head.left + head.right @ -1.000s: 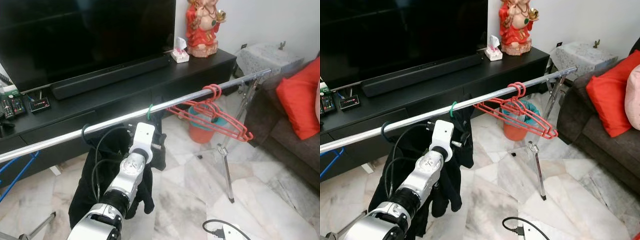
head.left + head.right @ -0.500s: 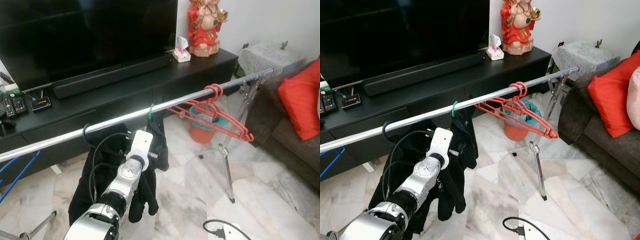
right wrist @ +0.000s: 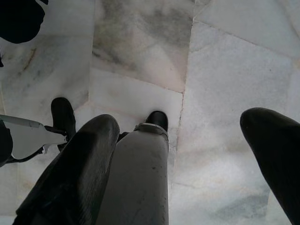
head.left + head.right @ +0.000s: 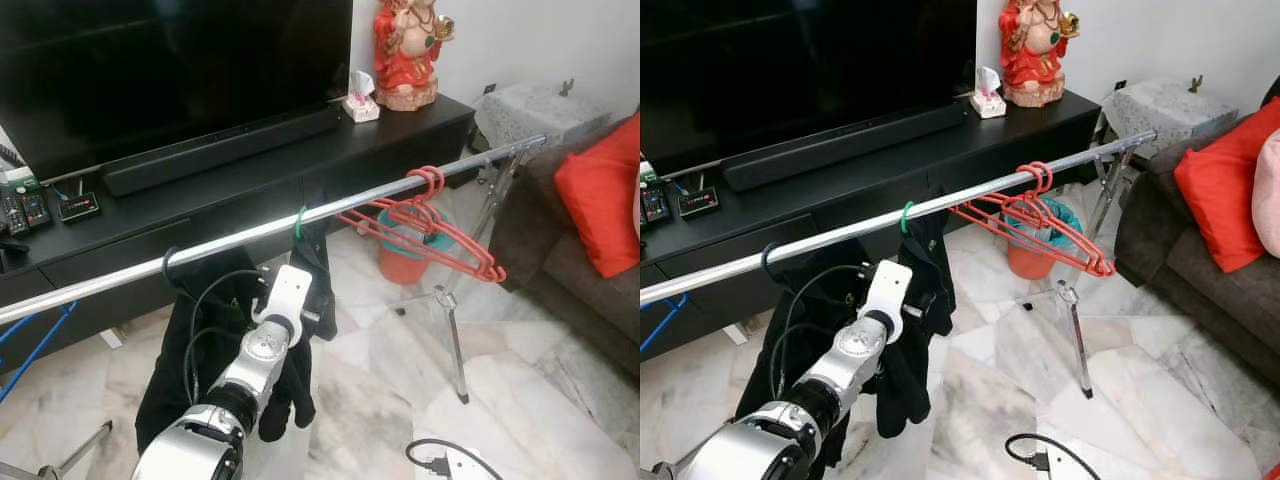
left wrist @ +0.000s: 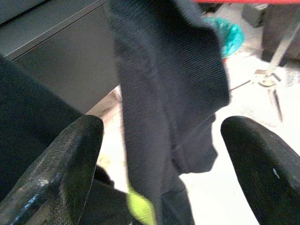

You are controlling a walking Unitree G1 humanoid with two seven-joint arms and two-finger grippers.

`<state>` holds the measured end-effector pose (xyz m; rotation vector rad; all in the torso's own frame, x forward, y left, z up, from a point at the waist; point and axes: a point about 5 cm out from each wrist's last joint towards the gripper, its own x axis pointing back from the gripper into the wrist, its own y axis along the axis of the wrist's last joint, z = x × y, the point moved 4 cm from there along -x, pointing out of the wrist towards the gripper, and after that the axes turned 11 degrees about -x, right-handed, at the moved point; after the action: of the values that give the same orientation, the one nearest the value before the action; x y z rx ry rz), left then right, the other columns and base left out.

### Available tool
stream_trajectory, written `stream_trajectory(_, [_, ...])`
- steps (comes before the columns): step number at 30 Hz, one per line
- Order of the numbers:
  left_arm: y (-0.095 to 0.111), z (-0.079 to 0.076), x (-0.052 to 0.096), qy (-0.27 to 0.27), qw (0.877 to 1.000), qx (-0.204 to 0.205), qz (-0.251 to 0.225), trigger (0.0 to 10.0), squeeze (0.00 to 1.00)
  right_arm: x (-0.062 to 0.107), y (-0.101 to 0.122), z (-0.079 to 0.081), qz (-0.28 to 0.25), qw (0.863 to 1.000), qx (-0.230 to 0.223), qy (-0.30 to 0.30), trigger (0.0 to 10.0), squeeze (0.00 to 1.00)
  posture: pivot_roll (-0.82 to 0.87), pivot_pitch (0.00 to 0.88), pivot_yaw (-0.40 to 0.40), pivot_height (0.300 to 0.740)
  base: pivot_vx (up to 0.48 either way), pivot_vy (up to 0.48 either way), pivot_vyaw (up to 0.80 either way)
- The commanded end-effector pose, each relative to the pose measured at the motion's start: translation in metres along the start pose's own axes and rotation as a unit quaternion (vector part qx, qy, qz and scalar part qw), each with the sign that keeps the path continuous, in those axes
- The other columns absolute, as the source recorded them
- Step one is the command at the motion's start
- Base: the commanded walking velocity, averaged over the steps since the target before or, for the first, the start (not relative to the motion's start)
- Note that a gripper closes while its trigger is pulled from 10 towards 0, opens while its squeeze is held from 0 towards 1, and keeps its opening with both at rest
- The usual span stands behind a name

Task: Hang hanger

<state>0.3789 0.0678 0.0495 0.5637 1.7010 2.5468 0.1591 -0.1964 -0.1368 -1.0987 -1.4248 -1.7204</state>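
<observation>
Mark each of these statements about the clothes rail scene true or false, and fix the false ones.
1. Red hangers hang on the metal rail. True.
2. The dark garment hangs from a green hook on the rail. True.
3. The left gripper is shut on the dark garment. False: its fingers stand apart, open, with the cloth hanging between them.
4. The orange bucket stands on the TV cabinet. False: it stands on the marble floor behind the red hangers.
5. The right gripper points down at the marble floor with its fingers open. True.
6. The red figurine stands on the sofa. False: it stands on the black TV cabinet.
</observation>
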Motion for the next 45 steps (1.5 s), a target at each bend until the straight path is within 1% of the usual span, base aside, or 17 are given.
stream_trajectory(1, [-0.006, 0.004, -0.001, 0.008, 1.000, -0.010, 0.025, 10.0, 0.00, 0.000, 0.001, 0.001, -0.001, 1.000, 0.002, 0.003, 10.0, 0.00, -0.01, 0.000, 0.010, 0.740, 0.000, 0.000, 0.00])
stream_trajectory(4, [-0.009, 0.005, -0.001, 0.009, 0.999, -0.009, 0.032, 10.0, 0.00, 0.000, 0.001, 0.001, 0.000, 1.000, 0.003, 0.003, 10.0, 0.00, -0.01, 0.000, 0.010, 0.740, 0.000, 0.000, 0.00])
stream_trajectory(7, [-0.011, 0.002, 0.000, 0.002, 0.999, -0.009, 0.034, 10.0, 0.00, 0.000, 0.001, 0.001, 0.000, 1.000, 0.004, 0.003, 10.0, 0.00, -0.01, 0.000, 0.011, 0.740, 0.000, 0.000, 0.00])
stream_trajectory(8, [-0.012, 0.001, 0.000, -0.001, 0.999, -0.007, 0.034, 4.3, 0.00, 0.000, 0.001, 0.001, 0.000, 1.000, 0.004, 0.004, 10.0, 0.00, -0.01, 0.000, 0.011, 0.740, 0.000, 0.000, 0.00])
stream_trajectory(10, [-0.012, -0.001, 0.000, -0.004, 0.999, -0.007, 0.035, 4.3, 0.00, 0.000, 0.001, 0.001, 0.000, 1.000, 0.004, 0.004, 10.0, 0.00, -0.01, 0.000, 0.012, 0.740, 0.000, 0.000, 0.00])
stream_trajectory(11, [-0.012, -0.003, 0.000, -0.010, 0.999, -0.008, 0.034, 0.0, 0.00, 0.000, 0.001, 0.001, 0.000, 1.000, 0.004, 0.004, 10.0, 0.00, -0.01, 0.000, 0.011, 0.740, 0.000, 0.000, 0.00])
stream_trajectory(14, [-0.012, -0.009, 0.001, -0.020, 0.999, -0.009, 0.033, 0.0, 0.00, 0.000, 0.001, 0.001, 0.000, 1.000, 0.005, 0.004, 10.0, 0.00, -0.01, 0.000, 0.010, 0.740, 0.000, 0.000, 0.00])
stream_trajectory(18, [-0.012, -0.010, 0.001, -0.021, 0.999, -0.009, 0.033, 0.0, 0.00, 0.000, 0.001, 0.001, 0.000, 1.000, 0.005, 0.004, 10.0, 0.00, -0.01, 0.000, 0.010, 0.740, 0.000, 0.000, 0.00])
stream_trajectory(19, [-0.012, -0.012, 0.001, -0.026, 0.999, -0.012, 0.034, 0.0, 0.00, 0.000, 0.001, 0.001, 0.000, 1.000, 0.005, 0.005, 10.0, 0.00, -0.01, 0.000, 0.012, 0.740, 0.000, 0.000, 0.00])
stream_trajectory(26, [-0.012, -0.015, 0.001, -0.032, 0.999, -0.008, 0.035, 0.0, 0.00, 0.000, 0.001, 0.001, 0.001, 1.000, 0.005, 0.006, 10.0, 0.00, -0.01, 0.000, 0.011, 0.740, 0.000, 0.000, 0.00])
stream_trajectory(45, [-0.014, -0.023, 0.003, -0.049, 0.998, -0.017, 0.036, 0.0, 0.00, 0.000, 0.000, 0.002, 0.001, 1.000, 0.004, 0.008, 10.0, 0.00, -0.01, 0.000, 0.014, 0.740, 0.000, 0.000, 0.00])
